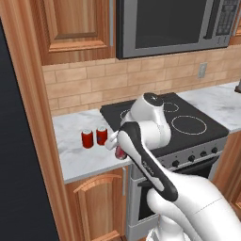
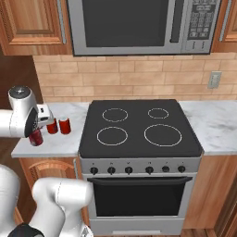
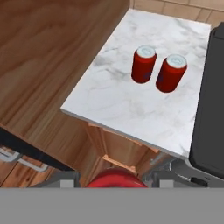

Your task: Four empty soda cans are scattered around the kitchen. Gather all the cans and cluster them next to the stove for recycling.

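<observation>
My gripper point(image 3: 114, 180) is shut on a red soda can point(image 3: 114, 177), whose side shows between the fingertips. In the left base view that can point(image 1: 120, 153) hangs at the front edge of the marble counter point(image 1: 75, 157), just left of the stove point(image 1: 188, 124); my forearm hides most of it. The right base view has the held can point(image 2: 36, 138) below the white hand. Two more soda cans point(image 1: 87, 139) point(image 1: 102, 135) stand upright side by side on the counter, close to the stove's left edge point(image 3: 214, 109). They are also in the hand view point(image 3: 144, 64) point(image 3: 171, 73).
A steel microwave point(image 2: 139, 25) hangs above the stove point(image 2: 139, 127). A tall wooden panel point(image 1: 28, 117) bounds the counter strip on the left. More marble counter point(image 2: 217, 125) runs right of the stove, with a wall outlet point(image 2: 213, 79) above it.
</observation>
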Robot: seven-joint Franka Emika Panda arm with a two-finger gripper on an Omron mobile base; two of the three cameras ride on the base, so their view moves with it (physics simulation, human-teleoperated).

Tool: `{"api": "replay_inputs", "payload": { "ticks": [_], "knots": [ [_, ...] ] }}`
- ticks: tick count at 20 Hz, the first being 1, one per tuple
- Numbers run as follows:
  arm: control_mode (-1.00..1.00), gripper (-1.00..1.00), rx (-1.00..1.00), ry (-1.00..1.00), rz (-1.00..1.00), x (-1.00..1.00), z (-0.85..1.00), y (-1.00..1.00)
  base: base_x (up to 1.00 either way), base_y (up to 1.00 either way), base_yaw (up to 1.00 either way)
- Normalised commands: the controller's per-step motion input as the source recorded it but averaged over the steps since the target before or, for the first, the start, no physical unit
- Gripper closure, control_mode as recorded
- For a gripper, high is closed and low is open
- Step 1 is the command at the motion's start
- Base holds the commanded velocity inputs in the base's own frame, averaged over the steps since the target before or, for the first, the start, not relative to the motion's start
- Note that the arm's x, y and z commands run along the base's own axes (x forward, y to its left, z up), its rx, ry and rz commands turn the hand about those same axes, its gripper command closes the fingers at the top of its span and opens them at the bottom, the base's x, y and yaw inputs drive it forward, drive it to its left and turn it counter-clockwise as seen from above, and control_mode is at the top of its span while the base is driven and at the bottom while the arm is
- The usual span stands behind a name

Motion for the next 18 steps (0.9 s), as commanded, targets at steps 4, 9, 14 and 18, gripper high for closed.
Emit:
{"api": "replay_inputs", "payload": {
  "ticks": [4,9,14,18],
  "knots": [
    [-1.00,1.00,0.00,-0.02,0.04,0.29,-0.17,0.22,0.00,0.00,0.00],
    [-1.00,1.00,-0.01,-0.01,0.04,0.23,-0.16,0.24,0.00,0.00,0.00],
    [-1.00,1.00,-0.01,0.00,0.03,0.18,-0.18,0.17,0.00,0.00,0.00],
    [-1.00,1.00,0.00,0.00,0.02,0.21,-0.21,0.07,0.00,0.00,0.00]
  ]
}}
